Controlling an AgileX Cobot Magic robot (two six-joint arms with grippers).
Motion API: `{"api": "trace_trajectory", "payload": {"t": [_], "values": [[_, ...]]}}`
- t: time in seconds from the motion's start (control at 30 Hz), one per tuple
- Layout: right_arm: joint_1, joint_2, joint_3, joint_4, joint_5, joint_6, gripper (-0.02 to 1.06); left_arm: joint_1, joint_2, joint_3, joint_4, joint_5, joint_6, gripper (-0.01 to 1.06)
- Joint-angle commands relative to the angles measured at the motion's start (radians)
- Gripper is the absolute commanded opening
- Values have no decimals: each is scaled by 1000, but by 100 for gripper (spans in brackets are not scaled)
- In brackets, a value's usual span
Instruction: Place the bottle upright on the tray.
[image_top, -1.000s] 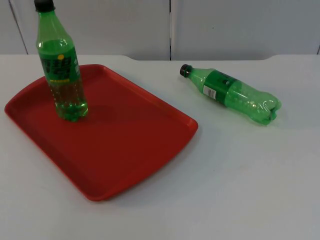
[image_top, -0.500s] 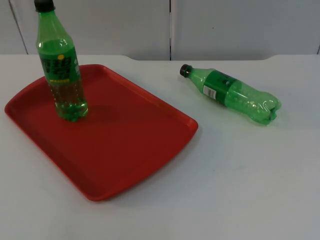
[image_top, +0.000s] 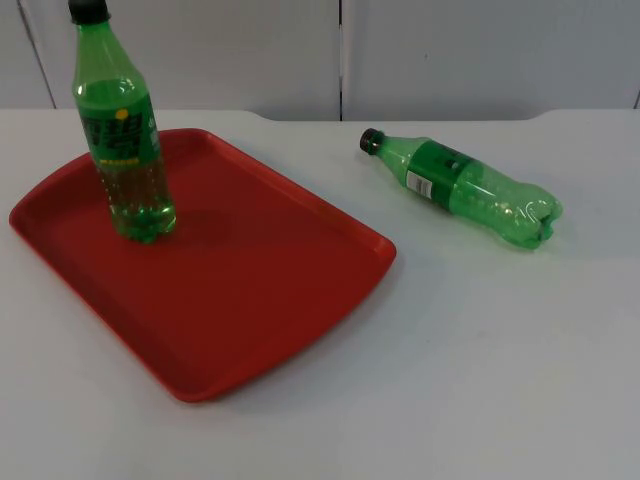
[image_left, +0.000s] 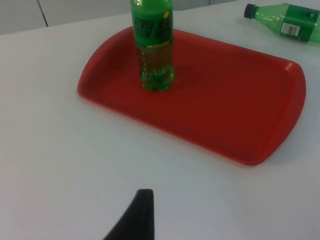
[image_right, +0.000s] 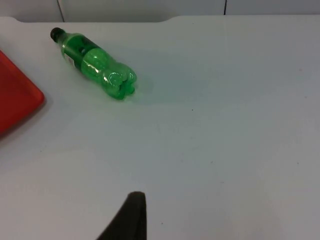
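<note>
Here, no label text reads on upright bottle (image_top: 120, 130) or lying bottle (image_top: 462, 187).

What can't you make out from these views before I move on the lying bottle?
- Left end effector: one black fingertip at the frame edge in the left wrist view; open or shut can't be told.
- Right end effector: same in the right wrist view.
- Standing bottle on the tray: cap cut off by the frame edge in the left wrist view.
- Lying bottle: label print too small to read.
</note>
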Motion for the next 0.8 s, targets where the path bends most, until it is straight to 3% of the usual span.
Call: {"api": "trace_trajectory", "payload": {"t": [0.0, 0.77], "values": [[-7, -5, 7, 3, -5, -9, 104, -6, -4, 7, 9, -6, 0, 105], [-7, -5, 7, 1, -3, -9, 104, -6, -4, 7, 9, -6, 0, 105]]}}
